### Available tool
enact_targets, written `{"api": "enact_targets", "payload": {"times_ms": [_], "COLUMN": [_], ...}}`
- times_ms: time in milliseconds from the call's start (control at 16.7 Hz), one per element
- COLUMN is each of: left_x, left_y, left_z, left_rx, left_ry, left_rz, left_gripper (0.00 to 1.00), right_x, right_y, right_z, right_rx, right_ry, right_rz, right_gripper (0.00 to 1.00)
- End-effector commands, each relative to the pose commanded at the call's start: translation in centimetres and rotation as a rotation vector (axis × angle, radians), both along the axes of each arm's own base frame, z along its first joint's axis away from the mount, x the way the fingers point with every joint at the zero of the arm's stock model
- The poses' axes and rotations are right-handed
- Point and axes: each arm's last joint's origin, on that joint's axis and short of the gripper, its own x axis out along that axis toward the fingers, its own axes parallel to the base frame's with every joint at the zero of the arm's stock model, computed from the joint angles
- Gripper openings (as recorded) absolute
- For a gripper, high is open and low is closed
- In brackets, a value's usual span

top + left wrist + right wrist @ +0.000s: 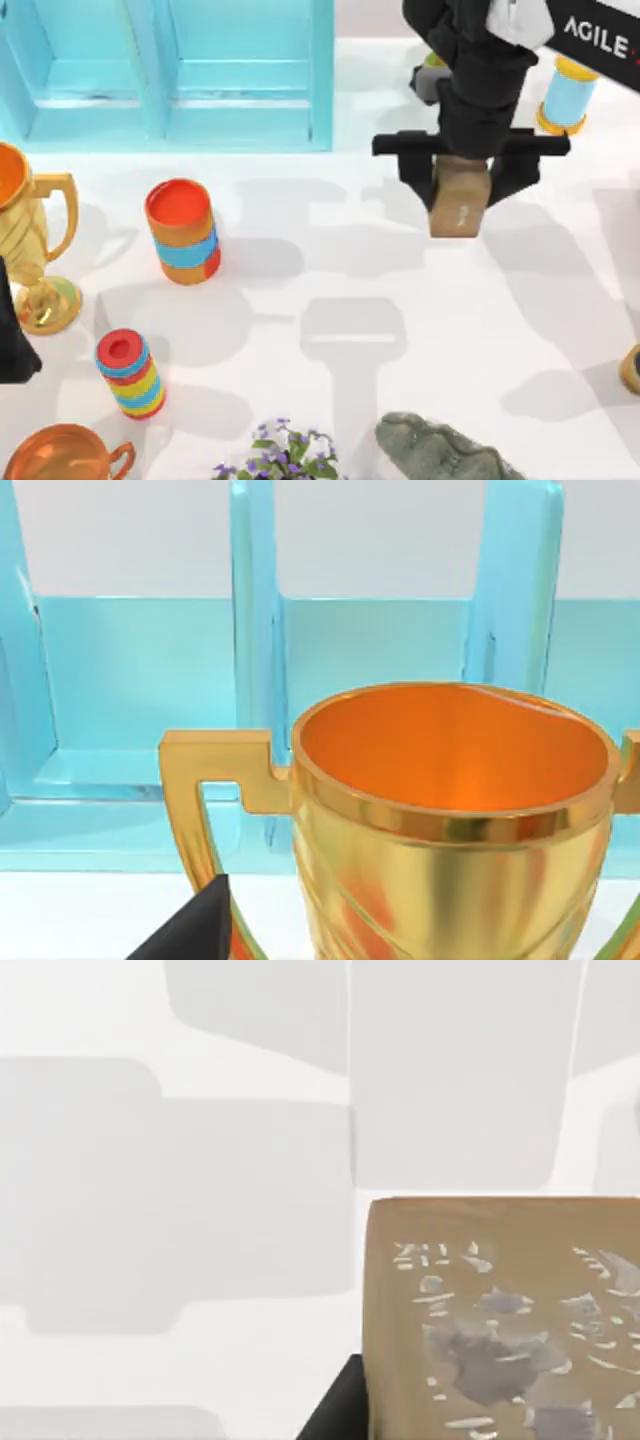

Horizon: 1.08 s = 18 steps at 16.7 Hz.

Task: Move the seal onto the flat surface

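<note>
Around the working spot the white table (330, 240) carries a fair crowd: a light blue shelf unit (170, 75) along the far edge, a gold trophy cup (30, 240) at the left side, an orange can with a blue band (182, 231) and a smaller red, yellow and blue striped spool (130, 373) nearer the middle left, a copper cup (62, 455) at the near left corner, a clump of purple flowers (282, 455), and a grey-green rock-like figure (440, 450) along the near edge. A blue spool with yellow ends (567, 95) stands at the far right, beyond the arm. The patch of table below the seal (460, 197) is bare, with nothing close by. The right gripper (462, 180) reaches down from the far right, its black crossbar level and its jaws closed against the sides of the tan-brown block, which hangs above the table to the right of centre; the right wrist view shows its marked face (505, 1325) over plain white table (200, 1210). The left arm (12, 330) sits at the left edge beside the trophy (450, 820); whether its jaws are open I cannot tell.
</note>
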Motion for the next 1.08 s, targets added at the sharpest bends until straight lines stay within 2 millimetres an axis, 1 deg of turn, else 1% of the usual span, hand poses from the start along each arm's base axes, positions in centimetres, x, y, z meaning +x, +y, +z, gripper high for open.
{"api": "enact_targets", "payload": {"times_ms": [180, 240, 540, 600, 840, 1080], "left_x": [0.0, 0.0, 0.0, 0.0, 0.0, 0.0], "left_y": [0.0, 0.0, 0.0, 0.0, 0.0, 0.0], "left_z": [0.0, 0.0, 0.0, 0.0, 0.0, 0.0], "left_rx": [0.0, 0.0, 0.0, 0.0, 0.0, 0.0], "left_ry": [0.0, 0.0, 0.0, 0.0, 0.0, 0.0], "left_rz": [0.0, 0.0, 0.0, 0.0, 0.0, 0.0], "left_gripper": [1.0, 1.0, 1.0, 1.0, 1.0, 1.0], "right_x": [0.1, 0.1, 0.1, 0.0, 0.0, 0.0], "right_y": [-0.2, -0.2, 0.0, 0.0, 0.0, 0.0], "right_z": [-0.2, -0.6, -4.0, -4.4, -4.5, -4.5], "right_rx": [0.001, 0.002, 0.001, 0.0, 0.0, 0.0], "right_ry": [0.003, 0.005, -0.002, -0.001, 0.0, 0.0], "right_rz": [-0.006, -0.007, -0.001, 0.0, 0.0, 0.0], "right_gripper": [0.0, 0.0, 0.0, 0.0, 0.0, 0.3]}}
